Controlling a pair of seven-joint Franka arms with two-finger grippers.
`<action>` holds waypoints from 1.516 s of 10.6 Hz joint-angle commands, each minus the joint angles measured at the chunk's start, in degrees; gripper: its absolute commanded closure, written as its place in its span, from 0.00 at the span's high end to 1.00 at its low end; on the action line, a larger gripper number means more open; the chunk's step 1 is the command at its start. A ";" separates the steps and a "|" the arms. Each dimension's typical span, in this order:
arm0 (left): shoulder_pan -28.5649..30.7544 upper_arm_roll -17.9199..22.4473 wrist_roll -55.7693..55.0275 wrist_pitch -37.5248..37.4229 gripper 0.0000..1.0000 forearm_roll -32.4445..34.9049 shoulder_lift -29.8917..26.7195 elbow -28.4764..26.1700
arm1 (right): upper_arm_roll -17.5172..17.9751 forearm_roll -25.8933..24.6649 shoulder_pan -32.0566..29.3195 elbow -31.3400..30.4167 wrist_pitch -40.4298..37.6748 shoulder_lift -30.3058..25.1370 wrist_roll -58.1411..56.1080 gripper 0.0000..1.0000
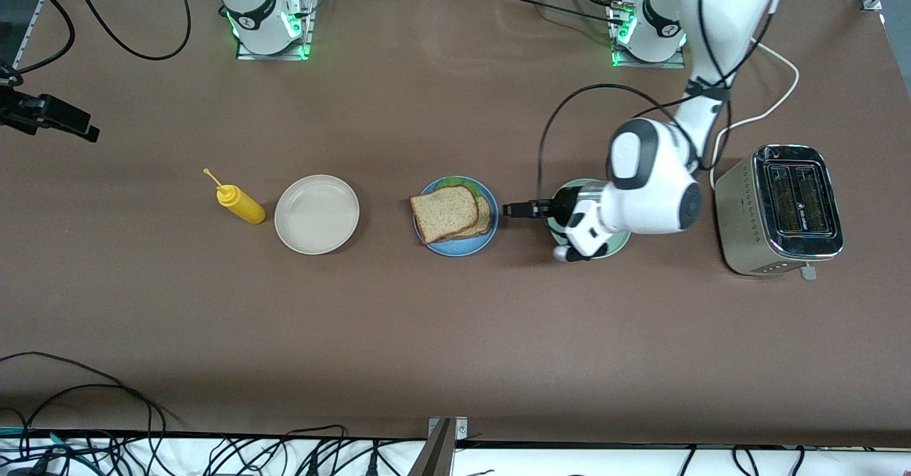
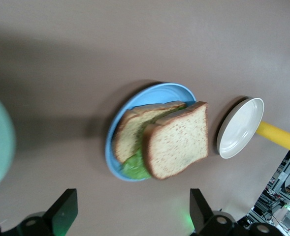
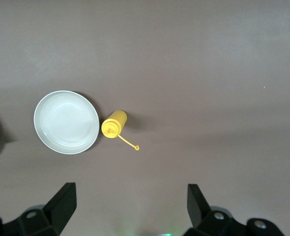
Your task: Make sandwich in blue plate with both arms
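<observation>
Front view: sandwich sits assembled on the blue plate mid-table, 2 bread slices w/ lettuce peeking out at the edge farther from cam. Top slice lies skewed, overhanging the rim toward the right arm's end, probably bc it was just dropped flat, not squared up. Left gripper hovers beside the plate, fingers spread, holding nothing; left wrist view shows both fingertips apart w/ the sandwich framed between. Left arm covers most of the mint-green plate, so can't tell what's on it. Right gripper is at the far left edge in front view; its wrist cam shows jaws wide, empty, over the table near beige plate & mustard bottle — waiting. Toaster near left arm's end; slot contents unclear.
</observation>
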 commanded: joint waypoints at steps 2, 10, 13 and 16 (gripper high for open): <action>0.01 10.47 2.17 -9.99 1.00 12.33 -6.59 -1.22 | 0.36 -0.66 -0.23 1.47 -1.11 0.50 0.21 1.00; 6.15 13.57 10.69 -13.43 1.00 36.00 -15.82 -0.51 | 0.54 -0.66 -0.23 1.47 -1.64 0.50 0.21 1.00; 7.56 13.13 17.88 -13.61 1.00 43.74 -18.20 2.46 | 0.45 -0.66 -0.23 1.47 -1.64 0.41 0.21 1.00; 8.97 12.34 19.66 -18.07 1.00 45.43 -19.26 8.17 | 0.28 -0.66 -0.23 1.56 -1.38 0.41 0.13 1.00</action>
